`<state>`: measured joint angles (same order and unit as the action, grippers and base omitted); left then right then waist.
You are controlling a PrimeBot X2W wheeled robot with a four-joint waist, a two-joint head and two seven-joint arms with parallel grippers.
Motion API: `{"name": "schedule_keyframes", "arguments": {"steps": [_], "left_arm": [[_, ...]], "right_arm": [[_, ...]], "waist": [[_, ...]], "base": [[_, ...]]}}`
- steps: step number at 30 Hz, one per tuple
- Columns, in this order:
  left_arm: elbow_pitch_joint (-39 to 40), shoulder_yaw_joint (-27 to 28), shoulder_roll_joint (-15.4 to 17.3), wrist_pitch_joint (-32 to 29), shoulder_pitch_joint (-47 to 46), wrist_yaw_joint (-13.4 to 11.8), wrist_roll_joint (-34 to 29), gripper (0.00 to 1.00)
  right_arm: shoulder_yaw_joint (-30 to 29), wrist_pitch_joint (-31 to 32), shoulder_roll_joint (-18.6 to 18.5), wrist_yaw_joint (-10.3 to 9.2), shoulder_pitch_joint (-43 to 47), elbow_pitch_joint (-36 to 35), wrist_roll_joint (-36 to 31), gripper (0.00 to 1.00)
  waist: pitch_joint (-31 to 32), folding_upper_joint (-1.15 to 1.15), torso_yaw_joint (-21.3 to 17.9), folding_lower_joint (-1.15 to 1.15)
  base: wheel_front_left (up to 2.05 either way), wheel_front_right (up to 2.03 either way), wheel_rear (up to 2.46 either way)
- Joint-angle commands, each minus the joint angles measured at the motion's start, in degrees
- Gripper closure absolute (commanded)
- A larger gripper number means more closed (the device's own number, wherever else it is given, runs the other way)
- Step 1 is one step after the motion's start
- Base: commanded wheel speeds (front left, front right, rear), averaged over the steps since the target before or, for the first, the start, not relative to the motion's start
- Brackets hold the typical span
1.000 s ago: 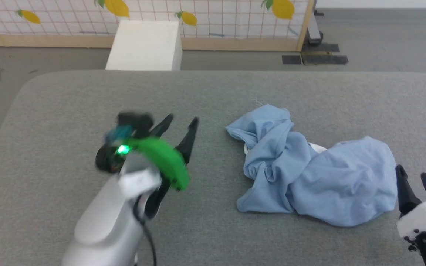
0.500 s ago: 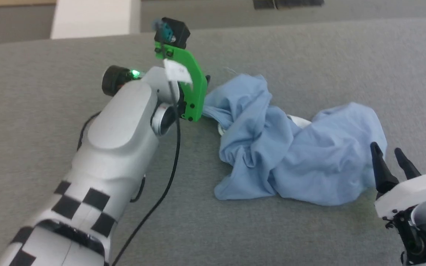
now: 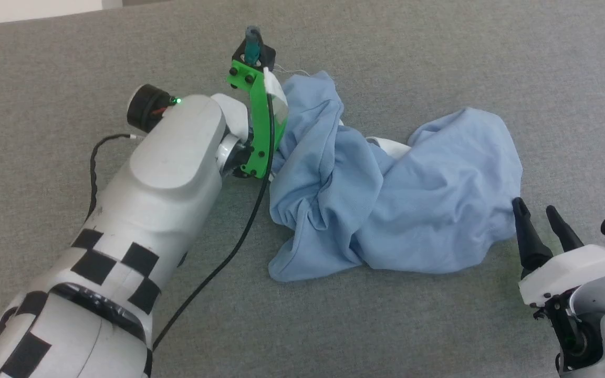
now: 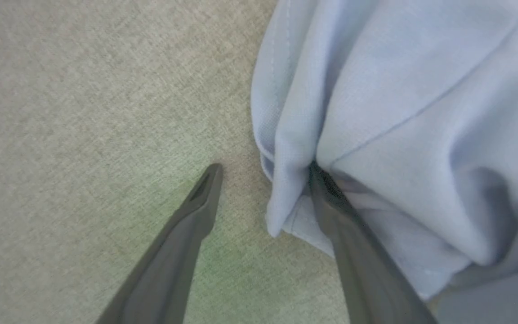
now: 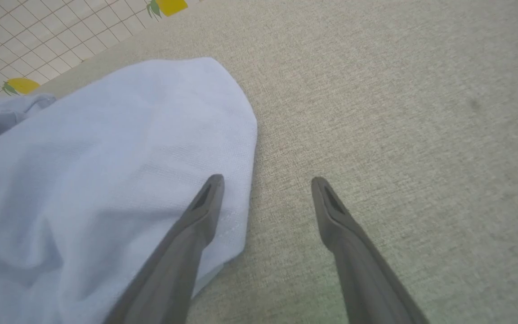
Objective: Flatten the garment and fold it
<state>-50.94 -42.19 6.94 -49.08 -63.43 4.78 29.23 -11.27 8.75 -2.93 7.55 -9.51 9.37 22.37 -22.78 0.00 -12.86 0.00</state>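
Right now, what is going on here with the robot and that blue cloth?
The robot is starting on a crumpled light blue garment that lies in a heap on the grey fabric surface. Its left gripper is open at one end, with a hemmed edge between the fingers, not yet pinched. The right gripper is open at the other end, one finger over the cloth's edge. Nothing is flattened or folded yet.

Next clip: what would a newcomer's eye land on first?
A crumpled light blue knit shirt lies in the middle of the grey fabric surface. The left claw stands open astride the shirt's hemmed edge; the right claw, also open, hovers at its opposite end.
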Motion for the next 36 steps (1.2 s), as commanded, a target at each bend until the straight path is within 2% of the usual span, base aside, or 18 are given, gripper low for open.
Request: {"name": "schedule_keyframes", "arguments": {"steps": [1, 2, 6, 12, 21, 24, 29, 32, 36], "left_arm": [[-1.62, -0.99, -0.7, -1.47, 3.02, 0.85, 0.19, 0.62], [-1.49, -0.82, -0.89, -1.6, 3.31, 1.0, 0.78, 1.0], [-0.16, 0.27, -1.48, -0.59, 4.08, 1.59, 3.3, 1.0], [2.7, 4.81, -1.48, 5.88, 3.84, 1.73, 7.5, 1.0], [9.22, 12.88, 1.28, 16.53, 4.73, 1.23, 13.07, 1.0], [11.63, 15.6, 3.35, 19.0, 6.46, 0.11, 14.45, 1.0], [16.22, 20.5, 8.17, 21.24, 13.14, -3.48, 16.99, 1.0], [18.94, 23.15, 10.73, 21.44, 19.57, -6.09, 18.81, 1.0], [21.4, 25.4, 12.16, 21.1, 29.68, -8.76, 21.49, 1.0]], "right_arm": [[0.18, -0.48, 0.05, -0.06, -1.04, 0.26, 0.45, 0.0], [0.23, -0.56, 0.05, -0.06, -1.11, 0.38, 0.43, 0.0], [0.09, -0.83, 0.05, -0.06, -1.14, 0.95, -0.04, 0.0], [-0.37, -0.52, 0.05, -0.06, -0.55, 1.51, -1.16, 0.0], [-1.87, 1.35, 0.05, -0.06, 1.04, 0.5, -3.31, 0.0], [-2.16, 2.1, 0.05, -0.06, 1.69, -0.11, -3.62, 0.0], [-2.6, 3.23, 0.05, -0.06, 2.87, -1.23, -3.99, 0.0], [-2.75, 3.91, 0.05, -0.06, 3.34, -1.95, -4.21, 0.0], [-2.84, 4.51, 0.05, -0.06, 3.6, -2.75, -4.29, 0.0]], "waist": [[-0.61, 0.0, -0.32, 0.0], [-0.6, 0.0, -0.13, 0.0], [0.1, 0.0, 1.25, 0.0], [3.1, 0.0, 4.26, 0.0], [8.72, 0.0, 10.72, 0.0], [9.98, 0.0, 12.74, 0.0], [11.59, 0.0, 15.81, 0.0], [11.97, 0.0, 17.12, 0.0], [12.06, 0.0, 18.1, 0.0]], "base": [[0.0, 0.0, 0.0], [0.0, 0.0, 0.0], [0.0, 0.0, 0.0], [0.0, 0.0, 0.0], [0.0, 0.0, 0.0], [0.0, 0.0, 0.0], [0.0, 0.0, 0.0], [0.0, 0.0, 0.0], [0.0, 0.0, 0.0]]}}
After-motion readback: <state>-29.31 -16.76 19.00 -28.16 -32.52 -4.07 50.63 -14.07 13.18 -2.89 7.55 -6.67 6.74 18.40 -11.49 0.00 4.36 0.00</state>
